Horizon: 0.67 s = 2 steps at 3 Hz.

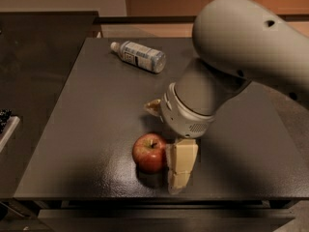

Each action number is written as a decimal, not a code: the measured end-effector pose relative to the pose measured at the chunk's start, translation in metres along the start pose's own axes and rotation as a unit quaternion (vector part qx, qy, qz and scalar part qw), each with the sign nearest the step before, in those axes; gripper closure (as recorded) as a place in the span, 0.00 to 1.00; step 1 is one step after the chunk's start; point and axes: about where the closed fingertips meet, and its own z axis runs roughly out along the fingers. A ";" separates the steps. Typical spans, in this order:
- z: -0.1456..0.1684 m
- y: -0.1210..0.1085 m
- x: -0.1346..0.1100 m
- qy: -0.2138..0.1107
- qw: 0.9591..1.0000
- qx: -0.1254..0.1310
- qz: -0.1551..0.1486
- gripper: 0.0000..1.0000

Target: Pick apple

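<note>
- One apple rests stem-up near the front edge of the tabletop.
- Gripper hangs low beside it; jaws stand apart, holding nothing, with one cream finger against the apple's right side.
- Judged firm, fairly heavy and glossy, so apt to slip or roll; best gripped across its widest middle.
- Bottle lies well apart.
</note>
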 end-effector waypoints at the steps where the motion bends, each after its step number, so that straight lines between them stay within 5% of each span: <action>1: 0.007 0.000 0.000 -0.003 1.000 -0.006 -0.006 0.16; 2: 0.009 0.000 0.000 -0.009 1.000 -0.008 -0.010 0.39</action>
